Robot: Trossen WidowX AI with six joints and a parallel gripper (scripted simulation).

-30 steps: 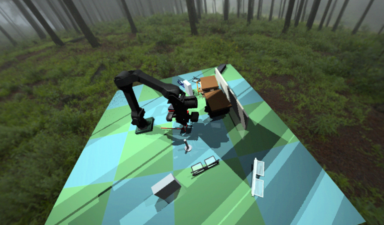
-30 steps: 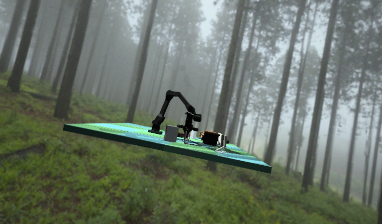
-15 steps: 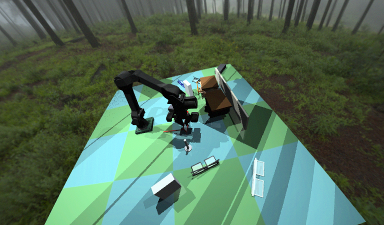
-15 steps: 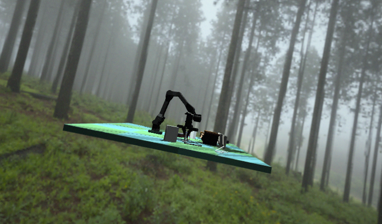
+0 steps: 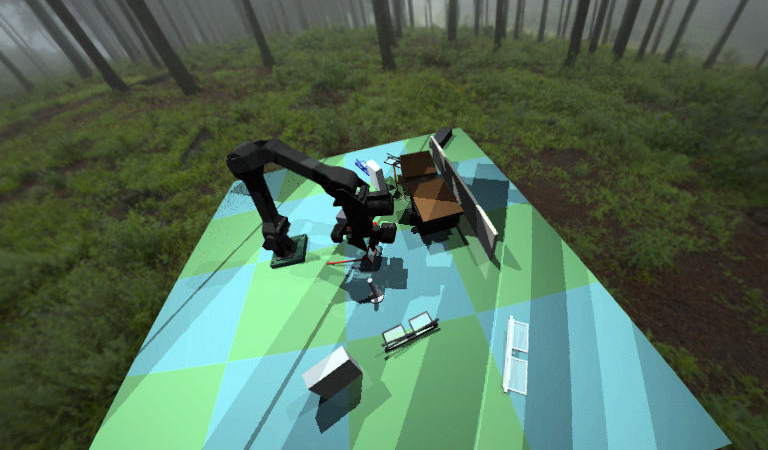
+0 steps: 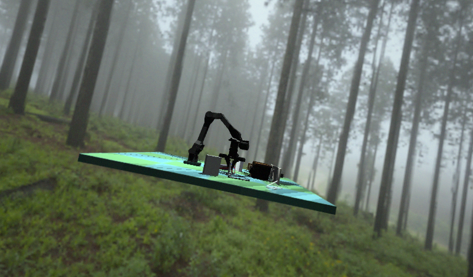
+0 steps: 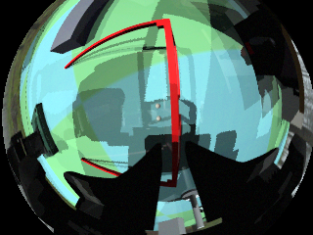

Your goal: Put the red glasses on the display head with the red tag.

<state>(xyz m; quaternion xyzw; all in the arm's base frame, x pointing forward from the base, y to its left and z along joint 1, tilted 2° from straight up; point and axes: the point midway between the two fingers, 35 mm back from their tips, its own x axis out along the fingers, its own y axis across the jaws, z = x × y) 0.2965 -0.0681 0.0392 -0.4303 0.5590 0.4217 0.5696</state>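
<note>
The red glasses (image 5: 343, 262) (image 7: 174, 72) sit low over the mat right under my gripper. In the wrist view the front bar runs up from between the fingers, with one temple (image 7: 111, 42) curving off to the left. My gripper (image 5: 370, 249) (image 6: 232, 163) (image 7: 172, 147) points down and stands a little open, with the red front bar in the gap between the fingers. A dim, see-through shape (image 5: 370, 261) with a red mark lies under the glasses; I cannot tell how the glasses sit on it. A small grey knob on a round stand (image 5: 372, 291) stands just in front.
Black glasses (image 5: 410, 330) and white glasses (image 5: 515, 359) lie nearer the front of the mat, beside a grey box (image 5: 332, 371) (image 6: 211, 165). Brown boxes (image 5: 431, 197) and a long grey panel (image 5: 465, 196) stand behind to the right. The arm's base (image 5: 288, 251) is at the left.
</note>
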